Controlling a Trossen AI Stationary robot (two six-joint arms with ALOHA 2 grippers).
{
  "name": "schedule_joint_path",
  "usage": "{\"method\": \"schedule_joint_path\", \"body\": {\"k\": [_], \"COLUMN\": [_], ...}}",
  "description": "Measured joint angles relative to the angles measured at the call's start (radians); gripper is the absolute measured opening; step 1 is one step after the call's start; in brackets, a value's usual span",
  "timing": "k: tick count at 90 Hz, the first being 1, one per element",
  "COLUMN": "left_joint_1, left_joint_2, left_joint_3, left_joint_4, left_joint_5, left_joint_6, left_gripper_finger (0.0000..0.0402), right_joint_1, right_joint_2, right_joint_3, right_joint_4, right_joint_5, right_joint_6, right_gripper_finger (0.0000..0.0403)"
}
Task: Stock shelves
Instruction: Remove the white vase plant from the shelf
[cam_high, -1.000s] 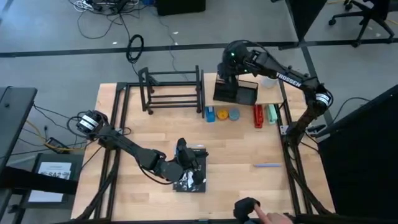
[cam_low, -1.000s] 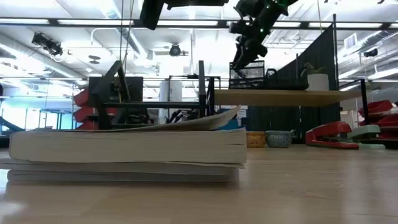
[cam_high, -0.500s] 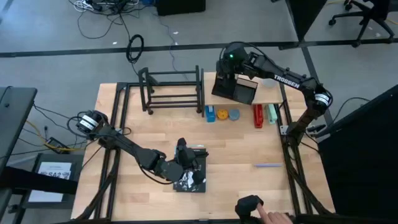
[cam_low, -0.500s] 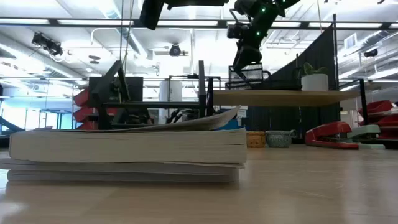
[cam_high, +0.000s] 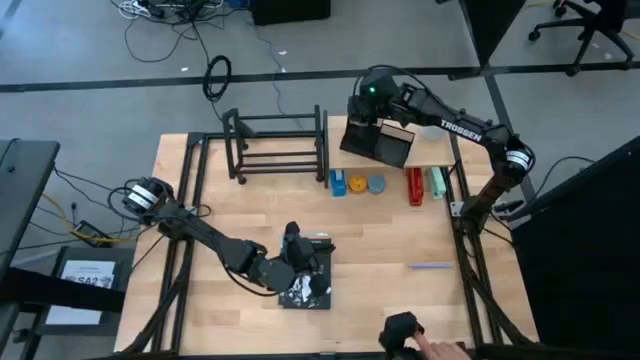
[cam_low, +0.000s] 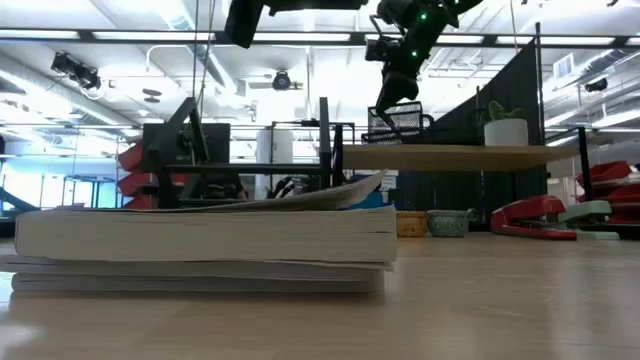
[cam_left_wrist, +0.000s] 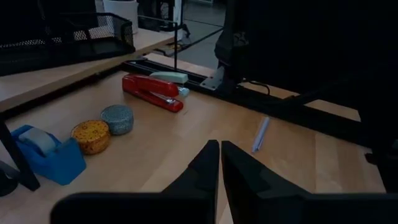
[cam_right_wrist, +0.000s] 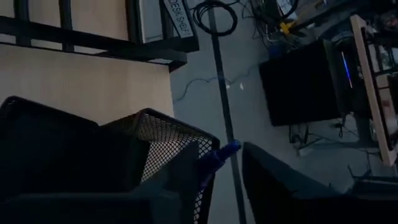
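Observation:
The shelves stand at the table's far side: a black tube rack (cam_high: 275, 145) and a wooden plank on black legs (cam_high: 432, 152). A black mesh organizer (cam_high: 385, 148) sits on the plank's left end. My right gripper (cam_high: 362, 118) points down at the organizer's far-left corner, its fingers apart. A blue pen-like tip (cam_right_wrist: 225, 152) shows in the gap. My left gripper (cam_high: 293, 238) is shut on nothing, over a stack of books (cam_high: 305, 285) at the near middle. My right gripper (cam_right_wrist: 221, 150) comes from above at the organizer's rounded corner wall (cam_right_wrist: 208, 149). One finger (cam_right_wrist: 183, 171) is over the box and the other (cam_right_wrist: 267, 180) is outside. Floor shows between the wall and the outer finger. Whether either finger touches the mesh, I cannot tell.
Under the plank's front edge lie a blue tape dispenser (cam_high: 339, 184), a yellow tin (cam_high: 358, 184), a grey tin (cam_high: 376, 184), a red stapler (cam_high: 415, 186) and a green one (cam_high: 437, 183). A pen (cam_high: 430, 265) lies right of the books. A person's hand (cam_high: 435, 349) is at the near edge.
My right gripper has sunk a little toward the plank. The mesh organizer under it has come down lower and turned slightly. Both have kept still over the last half second.

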Motion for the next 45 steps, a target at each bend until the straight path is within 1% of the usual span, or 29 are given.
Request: {"method": "schedule_joint_path", "body": {"k": [24, 45], "left_joint_1": [0.000, 0.000], "left_joint_2": [0.000, 0.000], "left_joint_3": [0.000, 0.000], "left_joint_4": [0.006, 0.007], "left_joint_5": [0.000, 0.000], "left_joint_6": [0.000, 0.000], "left_gripper_finger": [0.0000, 0.0000], "right_joint_1": [0.000, 0.002], "right_joint_2": [0.000, 0.000], "right_joint_3": [0.000, 0.003], "right_joint_4": [-0.003, -0.004], "right_joint_5": [-0.012, -0.004], "right_joint_6": [0.047, 0.052], "right_gripper_finger": [0.0007, 0.0005]}}
